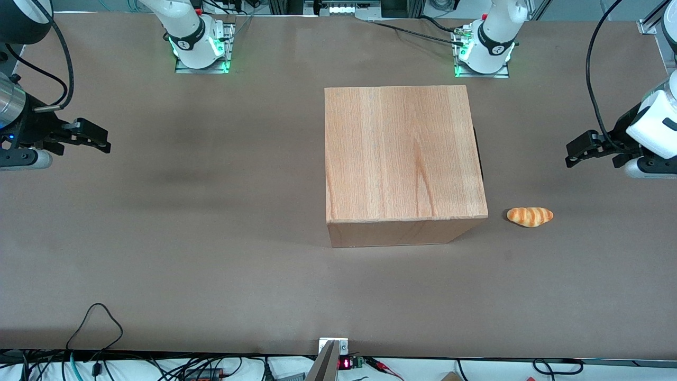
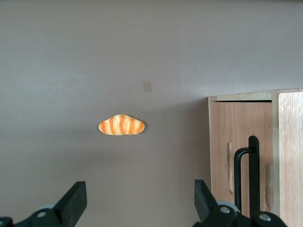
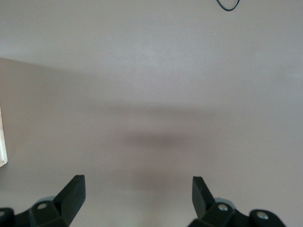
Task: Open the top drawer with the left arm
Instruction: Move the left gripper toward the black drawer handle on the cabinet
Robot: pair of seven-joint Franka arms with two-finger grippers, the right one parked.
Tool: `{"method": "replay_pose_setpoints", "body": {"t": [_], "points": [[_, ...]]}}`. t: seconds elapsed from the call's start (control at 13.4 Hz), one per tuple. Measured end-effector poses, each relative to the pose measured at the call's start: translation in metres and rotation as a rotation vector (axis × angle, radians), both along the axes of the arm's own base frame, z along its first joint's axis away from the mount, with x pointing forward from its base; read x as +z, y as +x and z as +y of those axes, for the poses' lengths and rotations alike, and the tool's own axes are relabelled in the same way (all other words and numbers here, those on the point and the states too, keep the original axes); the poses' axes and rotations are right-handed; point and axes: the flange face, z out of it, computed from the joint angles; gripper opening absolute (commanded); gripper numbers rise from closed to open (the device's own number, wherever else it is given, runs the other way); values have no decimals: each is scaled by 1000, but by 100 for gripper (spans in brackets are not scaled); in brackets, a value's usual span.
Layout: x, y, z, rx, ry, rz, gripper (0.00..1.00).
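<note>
A brown table (image 1: 158, 238) seen from above. A large wooden box (image 1: 402, 153) sits at centre frame, its plain grained top facing the camera. At the right edge of the frame, the white left arm (image 1: 656, 127) hovers above the table, well apart from the box. Its black gripper (image 1: 574, 153) points toward the box with its fingers spread wide and nothing between them; the wrist camera confirms this, showing both fingertips (image 2: 75, 198) far apart over the table.

The drawers open on the side of the box that faces the working arm, which likely explains why the arm waits at that end, lined up for a sideways pull. From the front view only a thin dark strip shows along that edge of the box. The wrist camera shows more: a wooden front panel with a slim black bar handle (image 2: 251, 175) standing proud of it. This appears to be the top drawer (image 2: 239, 156), though the view cuts off most of the box face, so which drawer it is cannot be confirmed. The drawer looks shut, so its contents are hidden.

A small croissant-shaped bread roll (image 1: 530, 216) lies on the table in the lower right of the front view, near the box's corner and outside any container.
</note>
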Motion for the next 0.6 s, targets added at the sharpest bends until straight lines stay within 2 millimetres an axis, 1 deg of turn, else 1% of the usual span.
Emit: {"method": "replay_pose_setpoints", "body": {"t": [0.3,0.6], "points": [[0,0,1,1,0,0,100],[0,0,10,17,1,0,100]]}}
